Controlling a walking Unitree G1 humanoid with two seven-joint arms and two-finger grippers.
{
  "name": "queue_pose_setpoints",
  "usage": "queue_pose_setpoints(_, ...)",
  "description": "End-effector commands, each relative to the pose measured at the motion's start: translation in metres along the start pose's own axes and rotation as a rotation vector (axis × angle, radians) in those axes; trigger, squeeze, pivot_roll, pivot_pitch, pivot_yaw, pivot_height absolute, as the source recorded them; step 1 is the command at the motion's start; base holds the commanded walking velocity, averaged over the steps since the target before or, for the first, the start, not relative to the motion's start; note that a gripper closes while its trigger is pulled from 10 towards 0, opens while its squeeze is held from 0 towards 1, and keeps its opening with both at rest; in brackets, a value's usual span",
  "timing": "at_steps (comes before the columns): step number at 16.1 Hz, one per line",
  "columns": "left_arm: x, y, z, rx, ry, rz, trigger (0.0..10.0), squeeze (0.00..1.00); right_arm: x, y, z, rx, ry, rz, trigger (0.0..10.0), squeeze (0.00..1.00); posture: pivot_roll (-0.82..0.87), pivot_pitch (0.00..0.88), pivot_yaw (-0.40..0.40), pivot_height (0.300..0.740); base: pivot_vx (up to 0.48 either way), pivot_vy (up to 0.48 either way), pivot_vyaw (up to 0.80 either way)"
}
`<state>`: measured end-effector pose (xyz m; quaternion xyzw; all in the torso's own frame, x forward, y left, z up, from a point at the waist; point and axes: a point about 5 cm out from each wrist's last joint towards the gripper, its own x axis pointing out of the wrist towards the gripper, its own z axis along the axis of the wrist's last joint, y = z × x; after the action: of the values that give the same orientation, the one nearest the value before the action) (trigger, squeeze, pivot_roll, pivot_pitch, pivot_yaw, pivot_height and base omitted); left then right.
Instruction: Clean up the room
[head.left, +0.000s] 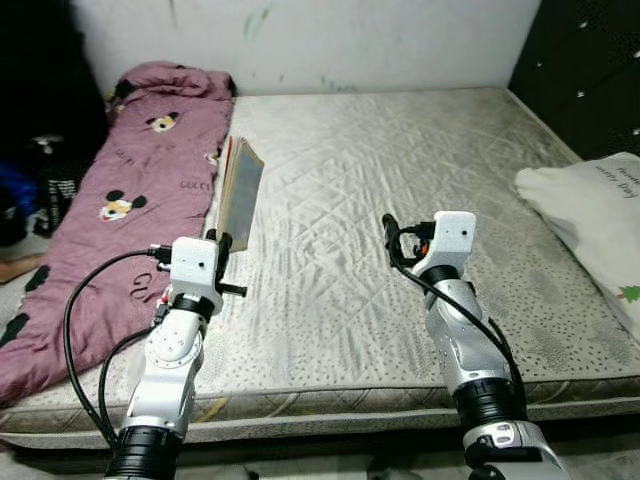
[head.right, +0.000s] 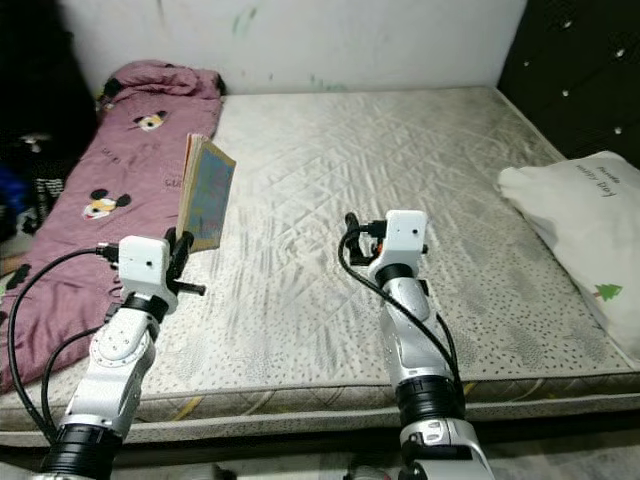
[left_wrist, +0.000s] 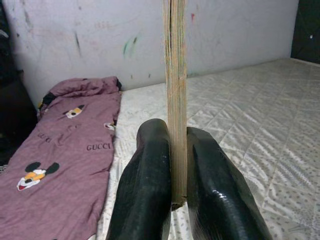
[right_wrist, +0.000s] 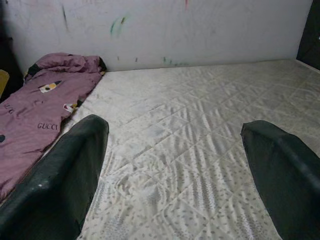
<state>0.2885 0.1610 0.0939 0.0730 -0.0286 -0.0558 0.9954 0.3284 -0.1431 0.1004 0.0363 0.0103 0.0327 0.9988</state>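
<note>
At left centre of the left eye view, my left tool (head.left: 222, 243) holds a book (head.left: 240, 192) upright above the bed (head.left: 400, 150), beside a pink blanket (head.left: 110, 220); a white pillow (head.left: 590, 210) lies right. Left wrist view: fingers (left_wrist: 147, 190) clamp the book's edge. Right wrist view: my right tool (right_wrist: 175, 175) gapes wide over mattress.

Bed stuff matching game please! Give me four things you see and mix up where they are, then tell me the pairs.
Things:
1. book
2. pink blanket
3. white pillow
4. right tool

Places or states:
A. along the bed's left side
B. open, above the mattress
C. clamped upright in the left tool
D. at the bed's right edge

Pairs: 1-C, 2-A, 3-D, 4-B
</note>
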Motion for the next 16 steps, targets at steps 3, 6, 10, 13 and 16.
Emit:
queue_pose_setpoints(3, 0.0054, 0.0011, 0.0127, 0.013, -0.055, 0.0, 10.0, 0.0, 0.0034, 0.0007, 0.0033, -0.015, -0.011, 0.0, 10.0, 0.0, -0.08, 0.0, 0.013, 0.74, 0.0, -0.3, 0.0)
queue_pose_setpoints(6, 0.0052, 0.0012, 0.0128, 0.011, -0.056, 0.003, 10.0, 0.0, 0.0034, 0.0012, 0.0033, -0.016, -0.012, 0.004, 10.0, 0.0, -0.08, 0.0, 0.013, 0.74, 0.0, -0.309, 0.0)
queue_pose_setpoints(10, 0.0057, 0.0006, 0.0131, 0.007, -0.057, 0.001, 10.0, 0.0, 0.0039, 0.001, 0.0035, -0.017, -0.011, 0.006, 10.0, 0.0, -0.08, 0.0, 0.008, 0.74, 0.0, -0.326, 0.0)
queue_pose_setpoints(13, 0.0058, 0.0001, 0.0133, 0.008, -0.058, -0.004, 10.0, 0.0, 0.0039, 0.0026, 0.0035, -0.03, -0.013, 0.018, 10.0, 0.0, -0.08, 0.0, 0.008, 0.74, 0.0, -0.333, 0.0)
queue_pose_setpoints(16, 0.0064, -0.0011, 0.0127, 0.006, -0.057, -0.006, 10.0, 0.0, 0.0043, 0.0019, 0.0026, -0.03, -0.009, 0.017, 10.0, 0.0, -0.09, 0.0, 0.005, 0.74, 0.0, -0.33, 0.55)
